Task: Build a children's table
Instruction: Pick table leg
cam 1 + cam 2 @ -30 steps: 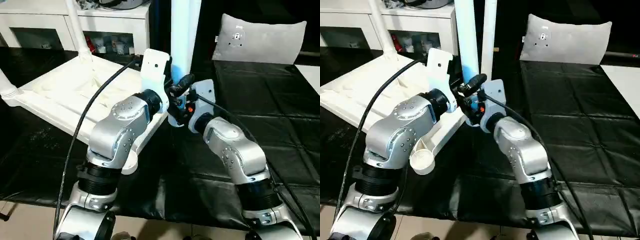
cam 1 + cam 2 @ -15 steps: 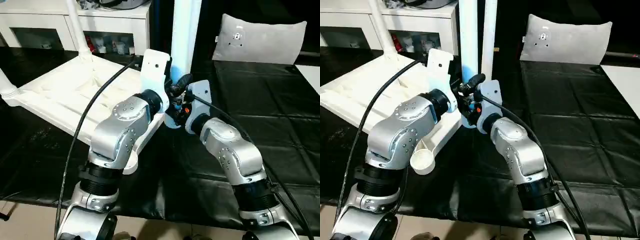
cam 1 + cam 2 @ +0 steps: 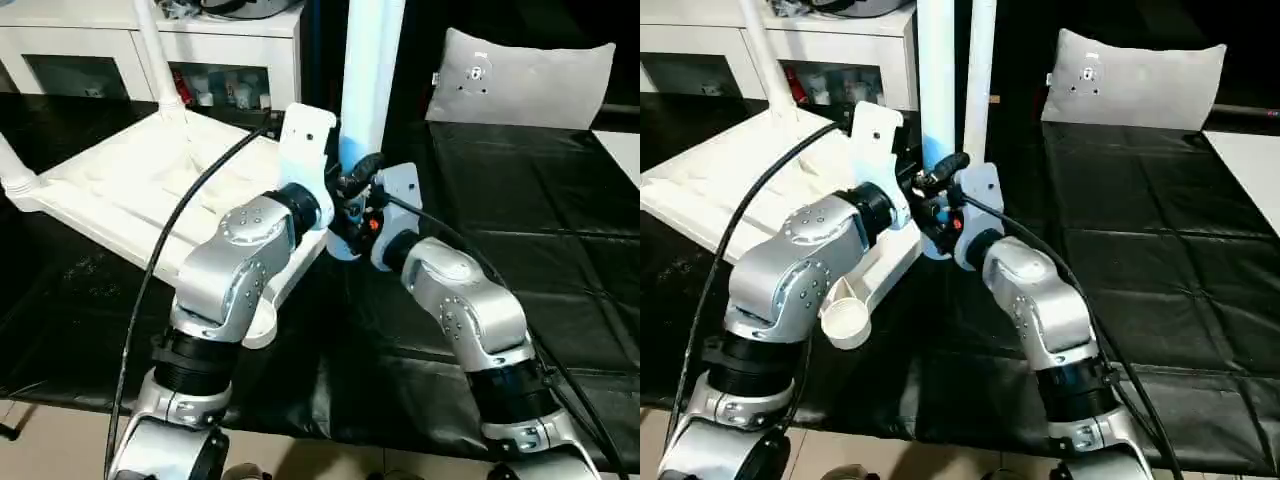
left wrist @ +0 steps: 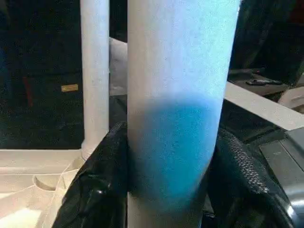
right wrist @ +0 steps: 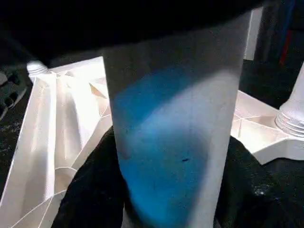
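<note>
**Both grippers on one upright leg**

Centre of the head views: I see the left gripper [image 3: 338,190] and the right gripper [image 3: 352,205] meeting around the base of a leg [image 3: 370,70], which stands upright and runs out of the top of the frame. In the left wrist view the black fingers [image 4: 97,185] press against both sides of the leg [image 4: 175,104]; in the right wrist view the fingers [image 5: 90,190] flank it likewise, so both sets of jaws are gripping the leg. The tabletop [image 3: 130,185] lies upside down, ribs showing, at the upper left on the black counter [image 3: 520,230]. A second leg [image 3: 978,70] stands just behind. An empty corner socket [image 3: 845,322] sits at lower left. A grey cushion [image 3: 525,80] rests at upper right, a white cabinet [image 3: 90,50] along the top left.
</note>
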Available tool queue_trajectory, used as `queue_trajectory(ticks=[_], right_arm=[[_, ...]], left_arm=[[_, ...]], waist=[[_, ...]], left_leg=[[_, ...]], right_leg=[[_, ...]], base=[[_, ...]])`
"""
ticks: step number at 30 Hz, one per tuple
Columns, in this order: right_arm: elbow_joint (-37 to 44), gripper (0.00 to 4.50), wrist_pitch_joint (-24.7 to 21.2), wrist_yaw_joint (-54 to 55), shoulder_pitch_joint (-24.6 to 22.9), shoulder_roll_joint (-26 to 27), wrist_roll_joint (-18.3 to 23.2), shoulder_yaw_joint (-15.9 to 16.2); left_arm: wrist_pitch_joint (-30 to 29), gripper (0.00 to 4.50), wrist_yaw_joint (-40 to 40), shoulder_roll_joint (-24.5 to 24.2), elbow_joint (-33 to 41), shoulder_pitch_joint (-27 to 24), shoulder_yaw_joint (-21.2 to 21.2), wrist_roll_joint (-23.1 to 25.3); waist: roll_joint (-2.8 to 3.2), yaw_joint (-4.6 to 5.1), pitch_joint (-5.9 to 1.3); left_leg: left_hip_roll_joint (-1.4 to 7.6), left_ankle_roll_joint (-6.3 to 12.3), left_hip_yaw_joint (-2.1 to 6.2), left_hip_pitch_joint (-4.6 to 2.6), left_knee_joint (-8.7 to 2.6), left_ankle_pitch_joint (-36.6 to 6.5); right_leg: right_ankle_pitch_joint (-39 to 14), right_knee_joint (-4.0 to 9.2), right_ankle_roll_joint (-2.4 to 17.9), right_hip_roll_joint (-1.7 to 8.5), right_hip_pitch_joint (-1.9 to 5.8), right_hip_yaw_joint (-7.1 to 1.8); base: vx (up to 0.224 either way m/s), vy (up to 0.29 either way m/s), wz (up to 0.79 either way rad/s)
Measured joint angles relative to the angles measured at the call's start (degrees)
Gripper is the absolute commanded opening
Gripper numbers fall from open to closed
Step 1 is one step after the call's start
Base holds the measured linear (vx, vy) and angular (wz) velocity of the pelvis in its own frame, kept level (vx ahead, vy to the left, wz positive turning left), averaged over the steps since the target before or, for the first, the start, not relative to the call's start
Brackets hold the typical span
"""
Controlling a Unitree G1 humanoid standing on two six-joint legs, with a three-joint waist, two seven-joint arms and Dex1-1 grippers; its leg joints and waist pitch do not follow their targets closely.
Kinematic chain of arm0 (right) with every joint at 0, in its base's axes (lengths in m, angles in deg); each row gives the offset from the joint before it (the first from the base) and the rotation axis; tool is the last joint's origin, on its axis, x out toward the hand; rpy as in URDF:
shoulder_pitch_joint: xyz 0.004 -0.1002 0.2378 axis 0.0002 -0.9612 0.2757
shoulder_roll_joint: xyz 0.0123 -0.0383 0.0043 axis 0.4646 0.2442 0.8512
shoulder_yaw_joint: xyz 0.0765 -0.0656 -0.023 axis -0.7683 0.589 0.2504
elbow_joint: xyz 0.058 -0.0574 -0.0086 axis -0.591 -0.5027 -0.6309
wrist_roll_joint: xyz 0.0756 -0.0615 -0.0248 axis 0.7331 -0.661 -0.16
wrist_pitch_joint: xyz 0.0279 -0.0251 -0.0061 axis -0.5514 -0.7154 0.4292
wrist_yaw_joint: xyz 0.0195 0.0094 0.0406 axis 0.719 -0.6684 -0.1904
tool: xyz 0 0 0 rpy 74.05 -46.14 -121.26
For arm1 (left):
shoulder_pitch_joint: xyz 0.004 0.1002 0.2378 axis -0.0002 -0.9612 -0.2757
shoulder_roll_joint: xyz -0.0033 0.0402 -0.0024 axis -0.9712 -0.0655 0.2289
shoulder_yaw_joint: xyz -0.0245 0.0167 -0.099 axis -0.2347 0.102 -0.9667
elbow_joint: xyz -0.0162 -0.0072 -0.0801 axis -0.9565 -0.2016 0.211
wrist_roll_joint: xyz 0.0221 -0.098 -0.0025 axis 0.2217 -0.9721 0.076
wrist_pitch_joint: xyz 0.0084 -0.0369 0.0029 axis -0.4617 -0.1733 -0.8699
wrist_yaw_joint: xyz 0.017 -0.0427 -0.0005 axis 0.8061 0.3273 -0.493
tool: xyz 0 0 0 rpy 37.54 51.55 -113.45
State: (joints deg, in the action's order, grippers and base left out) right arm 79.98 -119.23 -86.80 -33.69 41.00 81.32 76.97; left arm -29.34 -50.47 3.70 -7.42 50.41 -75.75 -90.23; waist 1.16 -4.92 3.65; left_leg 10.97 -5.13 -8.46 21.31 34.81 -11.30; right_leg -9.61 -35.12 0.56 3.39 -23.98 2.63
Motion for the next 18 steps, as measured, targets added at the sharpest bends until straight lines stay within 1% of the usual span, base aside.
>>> queue_trajectory(ticks=[4, 7, 9, 10, 12, 13, 15, 18], right_arm=[[0.13, 1.96, 0.38, -2.04, -0.51, -0.74, 0.07, 0.00], [0.78, 1.96, 0.48, -4.55, -2.19, -2.09, 0.14, 0.88], [1.74, 1.94, 0.46, -6.83, -4.31, -3.35, 0.77, 1.32], [2.22, 1.93, 0.40, -7.83, -5.07, -4.01, 1.03, 1.69], [3.25, 1.93, 0.10, -10.11, -7.05, -6.26, 1.52, 2.68], [3.61, 1.93, -0.12, -10.87, -8.06, -7.18, 1.56, 3.14], [4.05, 1.93, -1.13, -11.69, -9.91, -8.22, 1.56, 3.27], [4.59, 1.93, -2.74, -12.22, -10.94, -9.48, 1.52, 3.27]], left_arm=[[-0.05, 2.60, 0.88, -0.12, 0.01, -0.39, -0.51, -0.64], [-0.24, 2.60, 3.30, -1.36, 0.28, -1.99, -0.40, -1.94], [-0.43, 2.60, 5.75, -2.39, 0.31, -3.74, -0.44, -3.41], [-0.57, 2.66, 6.50, -2.65, 0.31, -4.44, -0.74, -4.08], [-1.44, 2.99, 7.69, -2.47, 0.32, -6.40, -1.06, -5.72], [-1.95, 3.06, 7.83, -2.22, 0.23, -7.41, -1.11, -6.20], [-2.71, 3.05, 7.82, -1.58, -0.56, -9.17, -2.02, -6.96], [-2.91, 3.06, 7.64, -0.64, -2.26, -10.14, -3.46, -8.06]], waist=[[-0.01, -0.03, -0.01], [-0.03, -0.05, -0.02], [-0.03, -0.05, -0.02], [-0.02, -0.05, -0.02], [-0.06, -0.04, -0.05], [-0.07, -0.08, -0.05], [-0.07, -0.07, -0.04], [-0.08, -0.06, -0.04]], left_leg=[[0.00, 0.00, 0.00, -0.02, 0.00, 0.00], [0.00, 0.01, 0.00, 0.00, -0.01, 0.00], [0.00, 0.01, 0.00, 0.01, -0.01, 0.00], [0.00, 0.01, 0.00, 0.01, -0.01, 0.00], [0.00, 0.01, 0.00, -0.03, 0.00, -0.01], [0.00, 0.01, 0.00, -0.03, 0.00, -0.01], [0.00, 0.04, -0.01, -0.02, 0.01, 0.02], [0.00, 0.12, 0.00, -0.03, 0.01, 0.17]], right_leg=[[0.00, 0.00, -0.01, 0.00, 0.02, 0.00], [0.00, 0.01, -0.01, 0.00, 0.01, 0.00], [0.00, 0.02, 0.00, 0.00, 0.00, 0.00], [0.00, 0.02, 0.00, 0.00, 0.00, 0.00], [-0.01, 0.03, -0.01, 0.00, 0.06, 0.00], [-0.01, 0.04, -0.01, 0.00, 0.07, 0.00], [0.00, 0.03, -0.06, 0.00, 0.05, 0.00], [0.10, 0.06, -0.16, 0.00, 0.04, 0.00]], base=[[0.000, 0.000, 0.00], [0.000, 0.000, 0.00], [0.000, 0.000, 0.00], [0.000, 0.000, 0.00], [0.000, 0.000, 0.00], [0.000, 0.000, 0.00], [0.000, 0.000, 0.00], [0.000, 0.000, 0.00]])
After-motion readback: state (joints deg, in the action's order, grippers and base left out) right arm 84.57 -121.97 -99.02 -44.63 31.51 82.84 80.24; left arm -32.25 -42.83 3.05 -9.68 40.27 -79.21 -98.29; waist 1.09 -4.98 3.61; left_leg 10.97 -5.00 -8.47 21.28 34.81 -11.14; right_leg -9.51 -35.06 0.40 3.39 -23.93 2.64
